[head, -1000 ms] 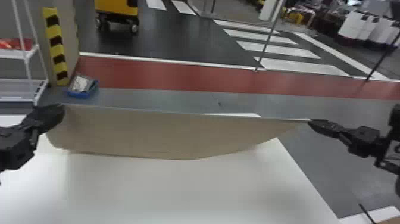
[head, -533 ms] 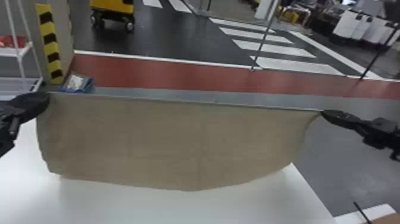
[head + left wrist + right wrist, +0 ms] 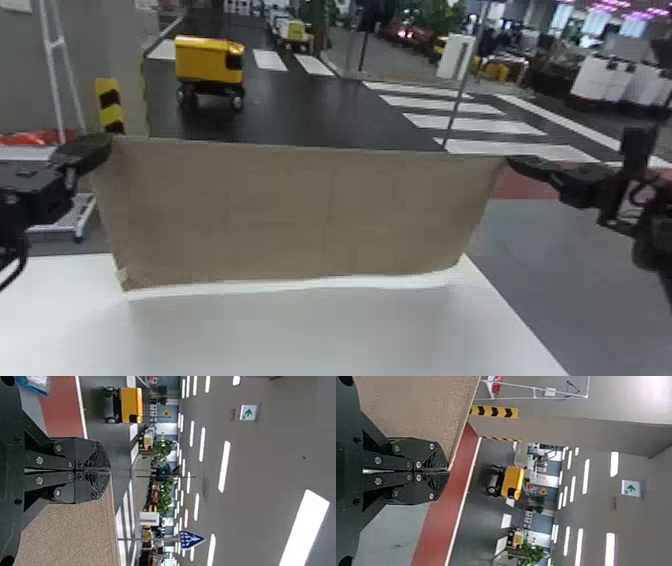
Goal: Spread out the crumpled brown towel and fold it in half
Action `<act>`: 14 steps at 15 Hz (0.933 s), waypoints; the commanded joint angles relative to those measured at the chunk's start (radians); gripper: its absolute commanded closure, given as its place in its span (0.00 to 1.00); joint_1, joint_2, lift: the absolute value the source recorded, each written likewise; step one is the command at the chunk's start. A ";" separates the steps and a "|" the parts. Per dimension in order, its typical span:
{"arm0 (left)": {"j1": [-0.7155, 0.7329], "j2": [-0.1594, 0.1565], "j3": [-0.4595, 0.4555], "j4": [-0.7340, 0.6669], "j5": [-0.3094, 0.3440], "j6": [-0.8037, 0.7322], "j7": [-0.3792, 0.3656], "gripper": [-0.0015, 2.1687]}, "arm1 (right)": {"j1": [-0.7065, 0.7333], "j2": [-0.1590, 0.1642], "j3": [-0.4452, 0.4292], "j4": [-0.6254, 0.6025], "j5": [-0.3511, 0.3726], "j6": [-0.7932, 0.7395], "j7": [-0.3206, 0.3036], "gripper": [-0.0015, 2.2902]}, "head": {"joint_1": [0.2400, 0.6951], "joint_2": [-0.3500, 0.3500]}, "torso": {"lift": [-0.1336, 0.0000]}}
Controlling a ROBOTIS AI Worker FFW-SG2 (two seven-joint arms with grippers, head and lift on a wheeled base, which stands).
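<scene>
The brown towel (image 3: 300,215) hangs stretched between both grippers in the head view, its top edge nearly straight and its lower edge just above the white table. At its upper left corner is my left gripper (image 3: 107,145), and at its upper right corner my right gripper (image 3: 510,161). In the left wrist view the left gripper (image 3: 110,470) is shut on the corner, with the towel (image 3: 75,534) beside it. The right wrist view has the right gripper (image 3: 448,470) shut on the other corner, the towel (image 3: 419,407) running off from its tips.
Below the towel lies the white table (image 3: 300,335), its right edge slanting toward the front right. A white rack (image 3: 82,215) stands on the floor at the left. Farther back are a striped post (image 3: 109,106) and a yellow cart (image 3: 209,62).
Both grippers have risen with the towel, so more of it hangs down and its lower edge has straightened. The head view has tilted upward, bringing more background in.
</scene>
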 commanded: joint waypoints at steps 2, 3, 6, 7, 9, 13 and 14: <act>-0.083 -0.014 -0.032 0.042 0.002 -0.030 -0.005 0.95 | -0.078 0.022 0.004 0.046 -0.005 -0.054 -0.015 0.64 | 0.24 0.13 | 0.10; -0.069 -0.008 -0.043 0.041 0.005 -0.045 -0.009 0.95 | -0.064 0.016 -0.004 0.059 -0.011 -0.066 0.000 0.65 | 0.18 0.13 | 0.10; 0.119 -0.011 -0.026 -0.010 -0.020 -0.066 -0.032 0.95 | 0.139 0.010 -0.042 0.034 -0.077 -0.124 0.092 0.64 | 0.21 0.13 | 0.10; 0.179 -0.013 -0.023 -0.025 -0.035 -0.088 -0.035 0.95 | 0.205 0.010 -0.078 0.019 -0.078 -0.149 0.115 0.64 | 0.29 0.12 | 0.10; 0.303 -0.008 0.001 -0.100 -0.072 -0.091 -0.035 0.95 | 0.306 0.010 -0.184 0.014 -0.080 -0.173 0.209 0.64 | 0.46 0.10 | 0.10; 0.533 0.004 0.106 -0.303 -0.119 -0.039 -0.025 0.95 | 0.508 -0.007 -0.234 -0.087 -0.202 -0.167 0.286 0.64 | 0.77 0.03 | 0.10; 0.586 0.004 0.139 -0.347 -0.132 -0.017 -0.025 0.95 | 0.537 -0.007 -0.254 -0.112 -0.215 -0.152 0.318 0.64 | 0.82 0.02 | 0.10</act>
